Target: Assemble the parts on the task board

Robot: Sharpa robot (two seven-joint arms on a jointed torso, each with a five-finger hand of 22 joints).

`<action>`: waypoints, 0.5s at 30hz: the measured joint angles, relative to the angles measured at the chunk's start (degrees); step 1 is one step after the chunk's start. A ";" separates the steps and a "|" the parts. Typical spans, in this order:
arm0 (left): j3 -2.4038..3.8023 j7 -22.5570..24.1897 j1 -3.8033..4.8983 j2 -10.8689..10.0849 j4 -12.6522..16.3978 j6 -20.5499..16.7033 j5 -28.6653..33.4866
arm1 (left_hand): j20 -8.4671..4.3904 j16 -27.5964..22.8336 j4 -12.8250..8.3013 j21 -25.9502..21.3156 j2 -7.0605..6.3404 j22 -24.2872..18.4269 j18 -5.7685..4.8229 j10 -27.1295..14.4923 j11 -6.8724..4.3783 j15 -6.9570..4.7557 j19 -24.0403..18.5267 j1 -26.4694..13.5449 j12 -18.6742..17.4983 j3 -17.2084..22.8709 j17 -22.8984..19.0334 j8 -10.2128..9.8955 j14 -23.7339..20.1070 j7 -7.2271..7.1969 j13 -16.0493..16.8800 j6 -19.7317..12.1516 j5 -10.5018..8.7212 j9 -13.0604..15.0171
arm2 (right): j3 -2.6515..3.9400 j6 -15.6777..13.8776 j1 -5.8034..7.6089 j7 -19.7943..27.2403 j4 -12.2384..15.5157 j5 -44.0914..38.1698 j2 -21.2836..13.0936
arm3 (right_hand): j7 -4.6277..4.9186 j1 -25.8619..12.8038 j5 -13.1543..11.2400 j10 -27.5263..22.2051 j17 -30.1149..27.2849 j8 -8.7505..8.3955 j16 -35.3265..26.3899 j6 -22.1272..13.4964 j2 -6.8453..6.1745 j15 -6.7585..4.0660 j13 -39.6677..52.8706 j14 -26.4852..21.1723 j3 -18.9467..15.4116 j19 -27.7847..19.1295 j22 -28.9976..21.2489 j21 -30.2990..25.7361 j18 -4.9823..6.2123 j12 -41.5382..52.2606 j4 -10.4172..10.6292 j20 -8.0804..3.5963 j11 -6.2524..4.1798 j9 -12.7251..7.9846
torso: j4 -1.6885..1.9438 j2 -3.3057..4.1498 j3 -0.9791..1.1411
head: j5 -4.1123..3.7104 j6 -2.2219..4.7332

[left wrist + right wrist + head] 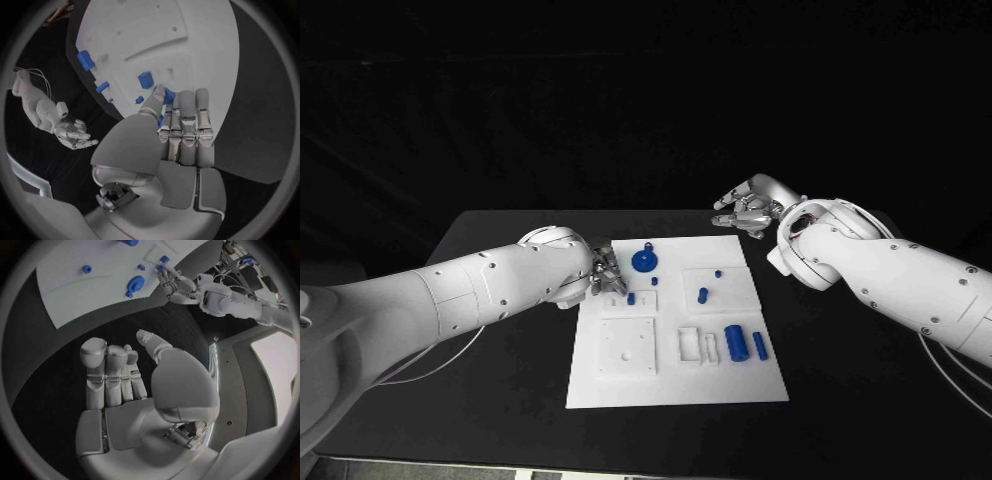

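Two arms flank the board (678,375) mid-table, the left hand (606,274) at its far left edge pinching a small blue part (167,96), the right hand (750,207) empty, fingers apart, beyond its far right corner.

Backdrop (646,100): hanging black behind everything.
Worktop (862,370): black, lying matte.
Floor (240,390): grey, showing beside the worktop.
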 measured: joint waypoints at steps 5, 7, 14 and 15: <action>-0.07 1.08 -0.18 -0.56 0.15 -0.99 0.27 | -0.44 0.57 -3.35 2.26 -0.55 0.02 0.02 1.26 -0.22 -0.58 -0.04 -0.60 -0.36 5.57 0.00 -0.12 0.62 0.05 -0.22 1.69 1.29 -0.19 | 0.00 0.00 0.00 0.02 0.00 0.00 -0.04 | 0.12 0.00 0.00 0.00 0.00 0.00 0.00 0.12 0.00 0.00 0.00 0.00 0.00 0.00 0.00 0.00 0.00 0.00 0.00 0.00 0.00 0.00 | 0.03 -0.03 -0.04 | -0.11 0.01; -0.12 1.57 -0.27 -0.93 0.25 -1.48 0.62 | -0.73 0.57 -4.01 3.36 -0.87 0.02 0.01 1.54 -0.50 -0.51 -0.33 -1.20 -0.50 7.42 0.00 -0.16 0.72 -0.03 -0.21 2.28 1.43 -0.19 | 0.00 0.00 0.00 0.02 0.00 0.00 -0.06 | 0.16 0.00 0.00 0.09 0.00 0.00 0.00 0.16 0.00 0.00 0.00 0.00 0.00 0.00 0.00 0.00 0.00 0.00 0.00 0.00 0.09 0.00 | 0.03 -0.03 -0.04 | -0.12 0.03; -0.25 3.18 -0.57 -2.13 0.88 -2.83 2.63 | -0.82 0.57 -4.06 6.18 -1.37 0.02 0.01 2.71 -0.44 -0.88 -1.25 -2.31 -0.38 9.47 -0.20 -0.21 1.15 0.35 -0.18 3.43 1.54 -0.03 | 0.00 0.00 0.00 0.03 0.01 0.00 -0.11 | 0.16 0.00 0.00 0.09 0.00 0.00 0.00 0.16 0.00 0.00 0.00 0.00 0.00 0.00 -0.01 0.00 0.00 0.00 0.00 0.00 0.09 0.00 | 0.03 -0.03 -0.05 | -0.12 0.14; -0.26 3.39 -0.60 -2.28 0.95 -2.96 2.97 | -0.82 0.57 -4.06 6.23 -1.37 0.01 0.01 2.83 -0.34 -0.92 -1.25 -2.31 -0.38 9.48 -0.20 -0.16 1.33 0.47 -0.18 3.65 1.50 -0.04 | 0.00 0.00 0.00 0.03 0.01 0.00 -0.11 | 0.16 0.00 0.00 0.10 0.00 0.00 0.00 0.16 0.00 0.00 0.00 0.00 0.00 0.00 -0.01 0.00 0.00 0.00 0.00 0.00 0.09 0.00 | 0.03 -0.03 -0.05 | -0.12 0.16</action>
